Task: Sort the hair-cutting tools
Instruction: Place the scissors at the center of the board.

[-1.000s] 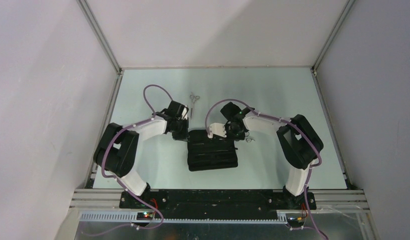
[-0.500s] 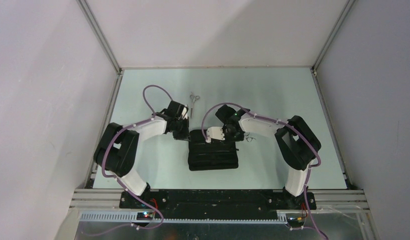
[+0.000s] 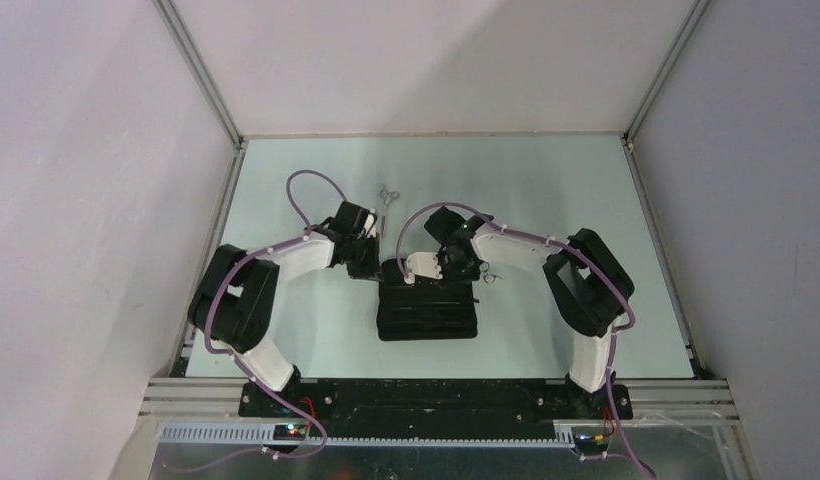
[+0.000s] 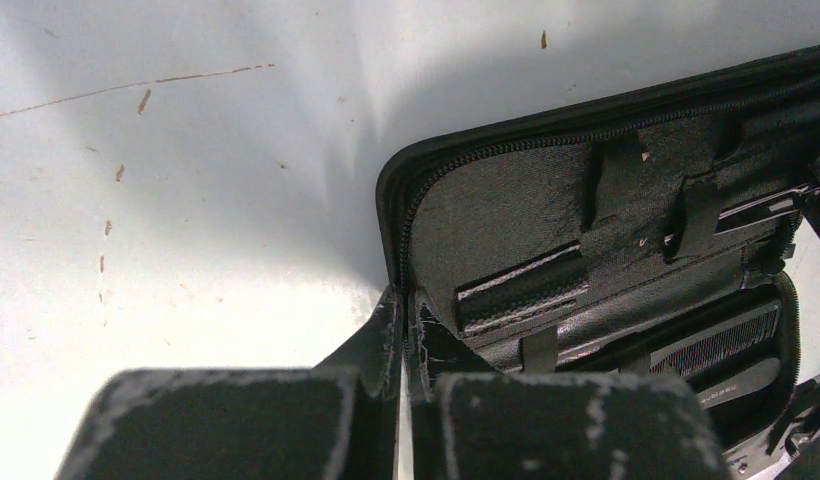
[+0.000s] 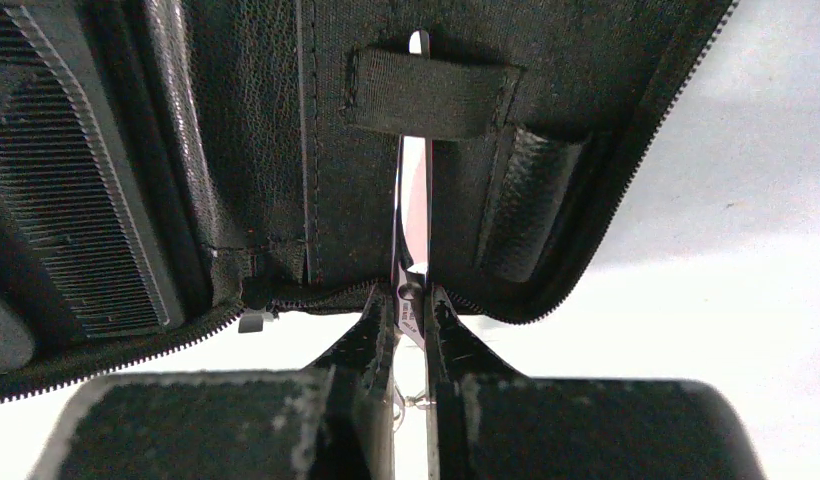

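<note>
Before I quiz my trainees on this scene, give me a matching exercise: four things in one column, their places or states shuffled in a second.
1 left pincer
2 right pincer
3 comb
4 loose scissors

A on the table, beyond the case
B shut on scissors tucked under a strap
C inside the open case
D shut at the case's rim

Pairs: 1-D, 2-B, 3-C, 4-A

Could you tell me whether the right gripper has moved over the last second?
Yes: in the top view the right gripper has shifted left, farther in over the black case.
</note>
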You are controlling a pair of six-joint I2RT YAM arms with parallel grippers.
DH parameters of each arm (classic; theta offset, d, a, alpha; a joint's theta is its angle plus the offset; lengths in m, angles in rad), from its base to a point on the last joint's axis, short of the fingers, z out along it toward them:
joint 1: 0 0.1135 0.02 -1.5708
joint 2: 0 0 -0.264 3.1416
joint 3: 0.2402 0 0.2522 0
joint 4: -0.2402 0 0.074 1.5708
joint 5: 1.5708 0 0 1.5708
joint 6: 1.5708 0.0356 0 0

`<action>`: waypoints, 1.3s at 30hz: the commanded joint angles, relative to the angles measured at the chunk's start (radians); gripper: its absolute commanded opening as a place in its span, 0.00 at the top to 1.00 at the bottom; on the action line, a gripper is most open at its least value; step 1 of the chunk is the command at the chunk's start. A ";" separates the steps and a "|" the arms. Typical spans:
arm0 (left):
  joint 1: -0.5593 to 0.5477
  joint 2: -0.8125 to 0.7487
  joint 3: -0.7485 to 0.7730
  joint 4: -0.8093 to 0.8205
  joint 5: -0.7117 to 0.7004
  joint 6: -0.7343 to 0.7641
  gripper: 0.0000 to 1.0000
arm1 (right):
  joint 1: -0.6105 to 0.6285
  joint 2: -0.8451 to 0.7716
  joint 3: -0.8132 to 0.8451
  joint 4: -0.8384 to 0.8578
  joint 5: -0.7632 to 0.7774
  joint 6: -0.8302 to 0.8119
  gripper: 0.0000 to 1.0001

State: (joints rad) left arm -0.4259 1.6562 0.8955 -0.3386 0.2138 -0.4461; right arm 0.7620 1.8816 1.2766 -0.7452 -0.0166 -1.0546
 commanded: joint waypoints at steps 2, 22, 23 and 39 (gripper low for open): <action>-0.013 0.016 -0.015 0.046 0.037 -0.024 1.00 | 0.008 0.021 0.035 0.063 -0.101 0.001 1.00; -0.015 0.020 -0.014 0.047 0.048 -0.028 1.00 | 0.040 0.040 0.039 0.145 -0.189 -0.003 0.94; -0.014 0.020 -0.014 0.046 0.048 -0.027 1.00 | 0.040 0.041 0.042 0.144 -0.190 0.000 0.91; -0.014 0.007 -0.016 0.034 0.027 -0.024 1.00 | 0.017 -0.033 0.052 0.062 -0.194 0.058 0.60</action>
State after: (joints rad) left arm -0.4259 1.6573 0.8955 -0.3378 0.2142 -0.4534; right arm 0.7944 1.9018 1.3041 -0.6392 -0.1802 -1.0420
